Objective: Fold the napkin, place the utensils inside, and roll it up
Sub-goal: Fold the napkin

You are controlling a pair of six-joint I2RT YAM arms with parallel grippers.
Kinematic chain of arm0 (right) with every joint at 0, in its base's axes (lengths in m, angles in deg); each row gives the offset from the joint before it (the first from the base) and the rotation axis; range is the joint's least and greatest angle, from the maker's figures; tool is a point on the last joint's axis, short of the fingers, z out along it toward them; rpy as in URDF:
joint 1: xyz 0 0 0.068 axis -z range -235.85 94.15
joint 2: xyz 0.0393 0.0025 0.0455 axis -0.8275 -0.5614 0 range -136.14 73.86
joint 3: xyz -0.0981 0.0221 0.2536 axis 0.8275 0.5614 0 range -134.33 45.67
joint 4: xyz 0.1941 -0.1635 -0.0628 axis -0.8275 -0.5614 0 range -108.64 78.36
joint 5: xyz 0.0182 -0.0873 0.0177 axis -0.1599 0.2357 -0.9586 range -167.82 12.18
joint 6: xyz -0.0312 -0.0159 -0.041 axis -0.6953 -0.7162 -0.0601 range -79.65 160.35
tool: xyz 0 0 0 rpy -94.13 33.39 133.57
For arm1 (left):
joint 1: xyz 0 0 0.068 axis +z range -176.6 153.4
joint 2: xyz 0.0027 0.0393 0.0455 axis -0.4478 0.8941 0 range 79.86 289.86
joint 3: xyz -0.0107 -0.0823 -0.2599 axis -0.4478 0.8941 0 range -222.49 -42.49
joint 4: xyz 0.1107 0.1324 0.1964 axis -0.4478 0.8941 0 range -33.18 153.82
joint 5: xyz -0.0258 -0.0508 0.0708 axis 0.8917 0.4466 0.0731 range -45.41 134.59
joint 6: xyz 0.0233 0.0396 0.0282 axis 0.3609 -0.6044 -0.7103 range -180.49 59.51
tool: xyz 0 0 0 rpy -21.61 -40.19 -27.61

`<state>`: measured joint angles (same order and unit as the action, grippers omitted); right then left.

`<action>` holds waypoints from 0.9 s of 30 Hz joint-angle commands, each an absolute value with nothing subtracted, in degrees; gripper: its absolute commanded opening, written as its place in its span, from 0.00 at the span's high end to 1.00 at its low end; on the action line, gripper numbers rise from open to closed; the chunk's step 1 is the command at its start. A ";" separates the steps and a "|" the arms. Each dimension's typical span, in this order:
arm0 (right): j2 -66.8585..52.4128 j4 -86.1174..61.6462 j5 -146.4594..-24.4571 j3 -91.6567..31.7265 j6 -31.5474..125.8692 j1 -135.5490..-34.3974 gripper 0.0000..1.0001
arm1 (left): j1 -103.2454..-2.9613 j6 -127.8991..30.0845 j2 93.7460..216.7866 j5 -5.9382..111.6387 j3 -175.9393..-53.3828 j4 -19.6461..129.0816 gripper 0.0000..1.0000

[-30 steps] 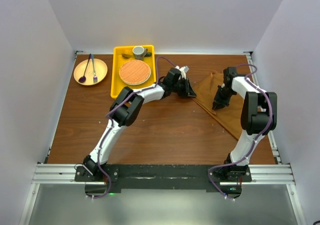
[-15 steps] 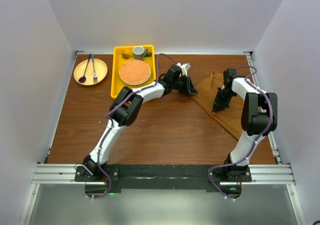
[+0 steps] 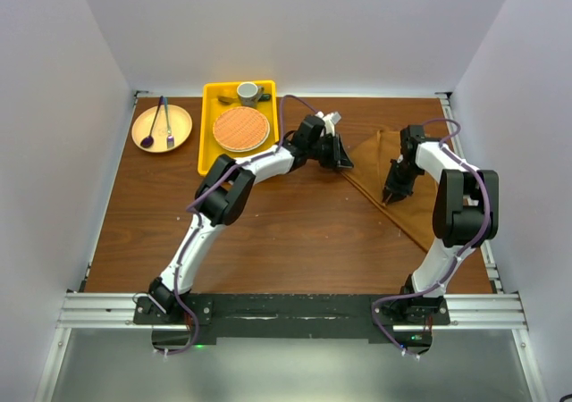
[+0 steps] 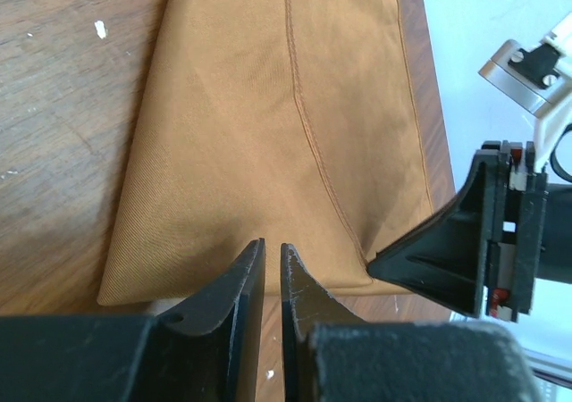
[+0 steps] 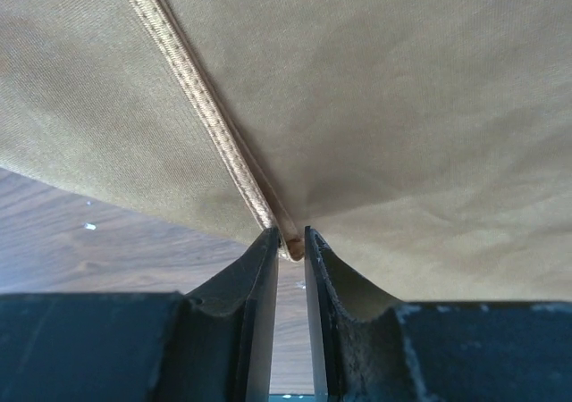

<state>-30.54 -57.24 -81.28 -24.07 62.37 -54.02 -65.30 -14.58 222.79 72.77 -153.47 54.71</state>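
Note:
The rust-brown napkin [image 3: 407,214] lies folded into a triangle on the right of the table. My right gripper [image 3: 391,195] is over its middle, shut on a stitched hem corner; the right wrist view shows that hem pinched between the fingertips of the right gripper [image 5: 290,241], with the napkin [image 5: 402,107] spreading beyond. My left gripper [image 3: 342,163] is at the napkin's left corner. In its wrist view the left gripper [image 4: 273,246] has only a thin slit with nothing in it, tips over the napkin [image 4: 268,107] edge. The right arm's black fingers [image 4: 447,241] reach the same edge. The utensils are in view.
A yellow tray [image 3: 207,152] at the back holds a round orange woven mat [image 3: 240,129] and a cup [image 3: 248,92]. Left of it, a yellow plate [image 3: 181,130] carries a purple spoon [image 3: 147,138] and a dark fork [image 3: 169,125]. White walls enclose the table.
My left gripper has risen slightly at the napkin's left corner. The right gripper has barely moved and keeps the hem.

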 commanded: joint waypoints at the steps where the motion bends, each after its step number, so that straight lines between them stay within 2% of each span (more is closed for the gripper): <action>1: -30.38 -56.73 -78.78 -23.94 60.91 -54.18 0.77 | -64.92 -14.78 215.13 74.12 -153.06 55.06 0.83; 7: -25.48 -60.24 -77.82 -27.80 61.79 -54.09 0.70 | -65.10 -17.77 206.27 72.89 -149.99 61.73 0.82; 11: -21.25 -62.09 -71.94 -29.57 61.09 -54.09 0.51 | -65.54 -17.69 193.71 69.82 -136.41 64.55 0.77; 15: -17.64 -61.82 -71.66 -29.12 61.44 -54.09 0.39 | -66.33 -17.42 175.80 67.62 -122.67 67.27 0.65; 20: -13.17 -62.88 -73.77 -29.57 65.82 -53.48 0.34 | -66.33 -20.75 162.58 68.49 -113.09 73.42 0.53; 24: -10.26 -62.79 -71.75 -25.53 73.19 -52.07 0.32 | -66.24 -23.57 153.44 69.28 -110.61 79.48 0.49; 27: -7.37 -64.11 -71.31 -19.91 78.29 -47.34 0.32 | -66.24 -25.24 148.87 70.25 -109.73 83.43 0.47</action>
<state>-11.37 -61.68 -73.76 -25.38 69.41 -52.19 -66.37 -21.22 153.59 68.66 -111.16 76.18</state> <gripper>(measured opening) 0.681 0.519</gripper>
